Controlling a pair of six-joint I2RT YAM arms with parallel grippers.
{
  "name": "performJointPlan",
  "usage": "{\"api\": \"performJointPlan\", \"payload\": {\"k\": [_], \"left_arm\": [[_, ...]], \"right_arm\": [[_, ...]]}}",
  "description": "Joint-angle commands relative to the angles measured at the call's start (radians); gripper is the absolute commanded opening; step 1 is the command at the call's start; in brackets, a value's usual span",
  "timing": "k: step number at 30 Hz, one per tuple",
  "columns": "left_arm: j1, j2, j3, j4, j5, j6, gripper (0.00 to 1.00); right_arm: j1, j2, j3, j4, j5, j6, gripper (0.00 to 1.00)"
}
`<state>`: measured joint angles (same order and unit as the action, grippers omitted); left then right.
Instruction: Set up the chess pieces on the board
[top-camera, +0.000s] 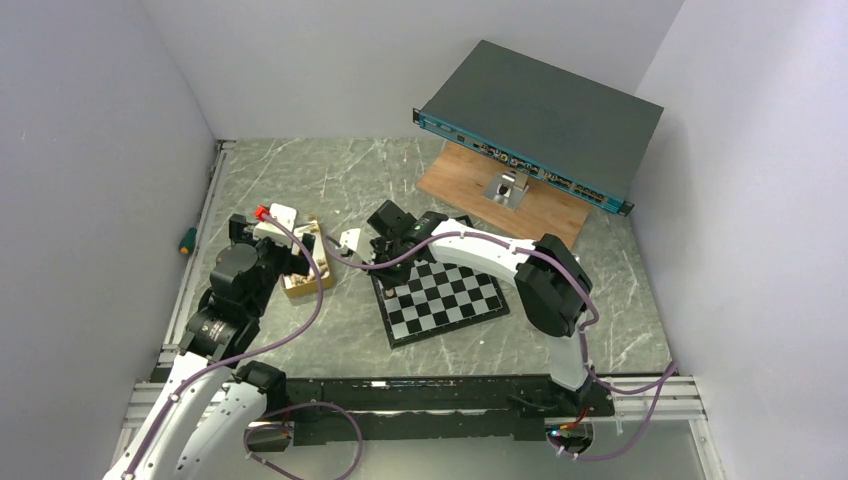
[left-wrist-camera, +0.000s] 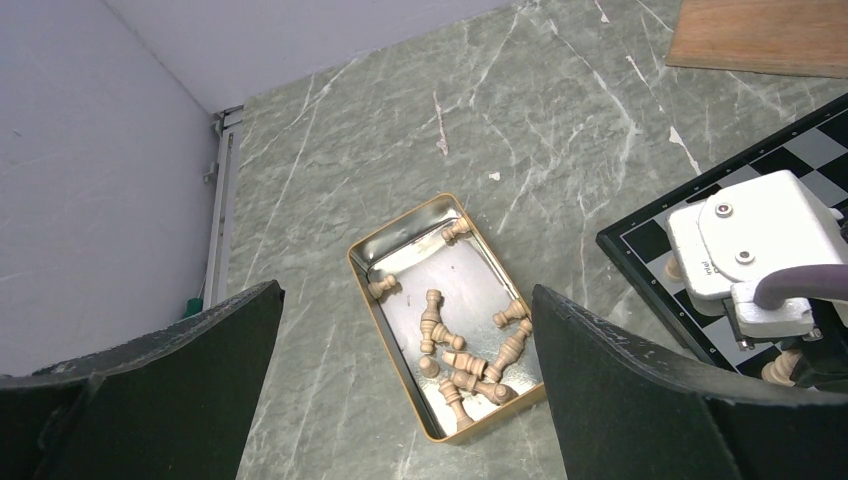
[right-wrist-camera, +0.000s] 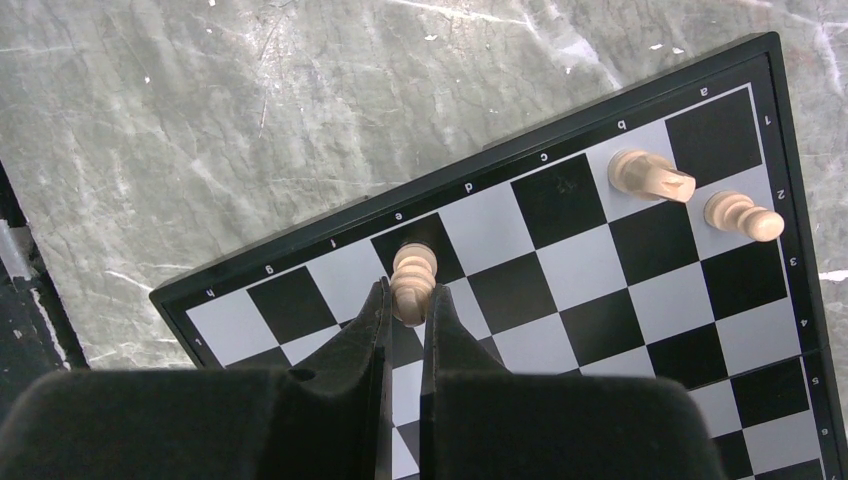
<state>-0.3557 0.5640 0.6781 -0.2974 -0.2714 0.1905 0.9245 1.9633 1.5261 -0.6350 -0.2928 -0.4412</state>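
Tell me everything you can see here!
table: one, grey-green marble, under everything
board: one, black and silvery-white, on the table
tin: one, gold, left of the board
chess pieces in the tin: around ten, light tan, lying loose
chess pieces on the board: two, light tan, near one corner
held chess piece: one, light tan, over an edge square
plank: one, brown, far side
box: one, dark grey, propped over the plank
left gripper: one, black, open above the tin
right gripper: one, black, shut on the held chess piece

light tan chess pieces (right-wrist-camera: 414, 280), black-and-silver checked board (right-wrist-camera: 560, 200) — grey-green marbled table (left-wrist-camera: 400, 120), gold-rimmed tin (left-wrist-camera: 462, 275).
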Motion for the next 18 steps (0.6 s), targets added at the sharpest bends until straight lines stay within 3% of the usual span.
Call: {"api": "performJointPlan", "payload": {"k": [1,11,18], "left_arm": [[0.004,-0.013,-0.002,0.038,-0.008,0.009,1.0],[0.004,-0.013,-0.003,0.04,-0.005,0.01,1.0],[0.004,-0.013,-0.003,0.039,-0.004,0.01,1.0]], "right_arm": [[0.004,0.005,-0.004,0.018,0.0,0.009,0.0],[0.005,0.01,-0.007,0.021,-0.015,0.015,0.04],[0.005,0.011,-0.007,0.023,-0.013,0.02,0.12]]}}
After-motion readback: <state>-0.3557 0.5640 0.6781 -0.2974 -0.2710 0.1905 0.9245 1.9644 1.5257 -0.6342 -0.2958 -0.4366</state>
